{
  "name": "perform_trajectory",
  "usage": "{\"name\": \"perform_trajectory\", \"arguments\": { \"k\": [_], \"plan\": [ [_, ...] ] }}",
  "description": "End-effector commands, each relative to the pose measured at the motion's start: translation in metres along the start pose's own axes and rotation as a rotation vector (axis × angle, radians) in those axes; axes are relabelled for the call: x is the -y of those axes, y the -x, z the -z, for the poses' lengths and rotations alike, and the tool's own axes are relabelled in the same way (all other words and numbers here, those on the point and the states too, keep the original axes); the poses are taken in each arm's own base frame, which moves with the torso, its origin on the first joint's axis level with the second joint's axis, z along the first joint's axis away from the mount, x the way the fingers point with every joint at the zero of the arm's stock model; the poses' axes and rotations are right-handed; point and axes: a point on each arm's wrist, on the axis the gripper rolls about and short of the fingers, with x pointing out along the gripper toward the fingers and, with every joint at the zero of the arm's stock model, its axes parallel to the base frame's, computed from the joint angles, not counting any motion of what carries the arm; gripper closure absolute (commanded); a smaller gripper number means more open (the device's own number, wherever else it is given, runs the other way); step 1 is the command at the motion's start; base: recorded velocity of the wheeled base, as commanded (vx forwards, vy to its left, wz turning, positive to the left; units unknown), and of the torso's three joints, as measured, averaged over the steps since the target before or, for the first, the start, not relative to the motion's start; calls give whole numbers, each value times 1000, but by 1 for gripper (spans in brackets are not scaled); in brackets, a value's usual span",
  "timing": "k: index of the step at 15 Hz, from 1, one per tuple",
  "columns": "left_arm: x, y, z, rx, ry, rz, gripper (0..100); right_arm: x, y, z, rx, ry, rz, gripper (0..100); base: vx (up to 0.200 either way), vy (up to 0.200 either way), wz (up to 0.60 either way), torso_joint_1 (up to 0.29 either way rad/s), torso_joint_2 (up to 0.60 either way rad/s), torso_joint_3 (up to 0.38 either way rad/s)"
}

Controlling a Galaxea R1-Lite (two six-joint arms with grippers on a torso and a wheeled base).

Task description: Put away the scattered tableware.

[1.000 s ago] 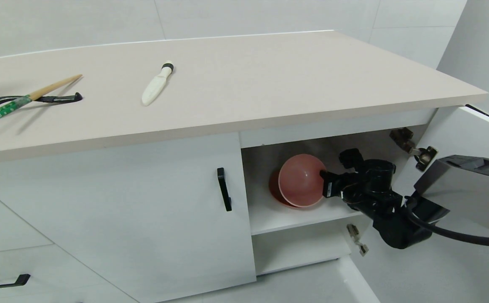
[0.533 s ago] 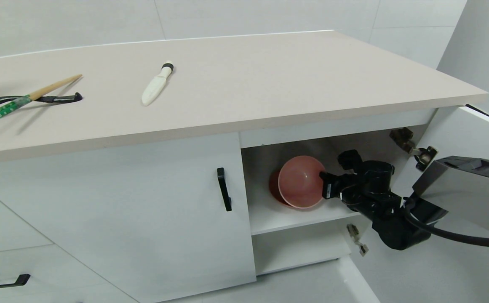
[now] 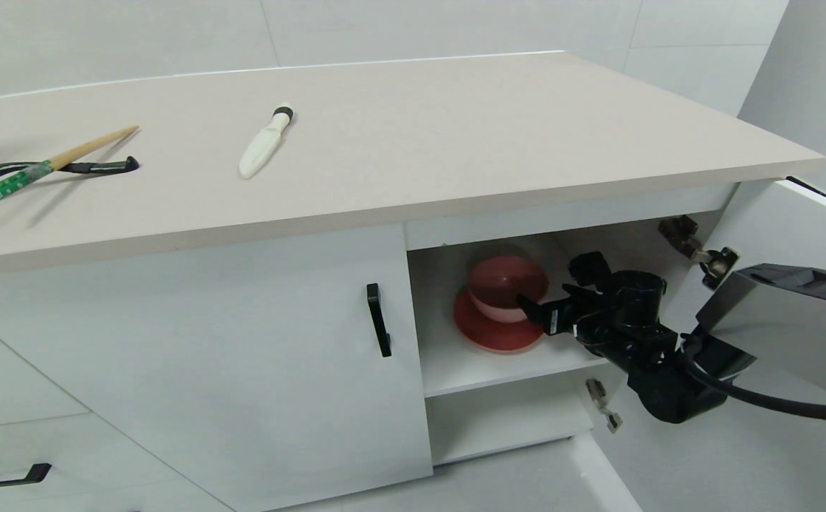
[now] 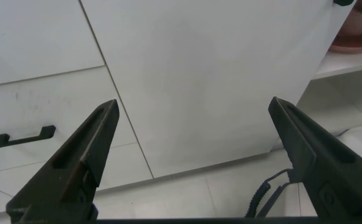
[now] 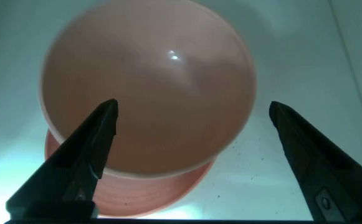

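A pink bowl (image 3: 507,284) stands upright on a red plate (image 3: 494,331) on the upper shelf of the open cabinet. My right gripper (image 3: 546,284) is open just in front of the bowl, touching nothing. In the right wrist view the bowl (image 5: 149,93) lies between the spread fingers (image 5: 81,162), with the plate (image 5: 143,193) under it. On the countertop lie a white-handled utensil (image 3: 265,142), wooden chopsticks with green ends (image 3: 57,160) and a black utensil (image 3: 103,167). My left gripper (image 4: 193,104) is open and holds nothing, low in front of the closed cabinet door (image 4: 218,81).
The cabinet's right door (image 3: 804,206) stands swung open beside my right arm. The left door is closed, with a black handle (image 3: 378,320). A lower shelf (image 3: 498,419) sits under the plate. A drawer with a black handle (image 3: 8,475) is at the lower left.
The bowl was held tilted on its side by my right gripper; now it rests upright on the plate. The gripper has opened and let it go.
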Motion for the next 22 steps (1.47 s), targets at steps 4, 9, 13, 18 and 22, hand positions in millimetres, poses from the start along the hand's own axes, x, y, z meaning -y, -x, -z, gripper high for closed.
{"name": "perform_trajectory", "arguments": {
  "k": [4,9,13,18,22],
  "plan": [
    [0,0,0,-1,2,1,0,-21,17,-16,21,7,-49,0,0,0,0,0,0,0],
    [0,0,0,-3,3,-2,0,-32,91,-33,14,26,-84,0,0,0,0,0,0,0],
    [0,0,0,-3,3,-2,0,-30,146,-41,20,26,-87,0,0,0,0,0,0,0],
    [0,0,0,-1,2,-2,0,-27,218,-63,90,18,-89,0,0,0,0,0,0,0],
    [0,0,0,-1,3,-2,0,-9,278,-63,139,21,7,0,0,0,0,0,0,0]
  ]
}}
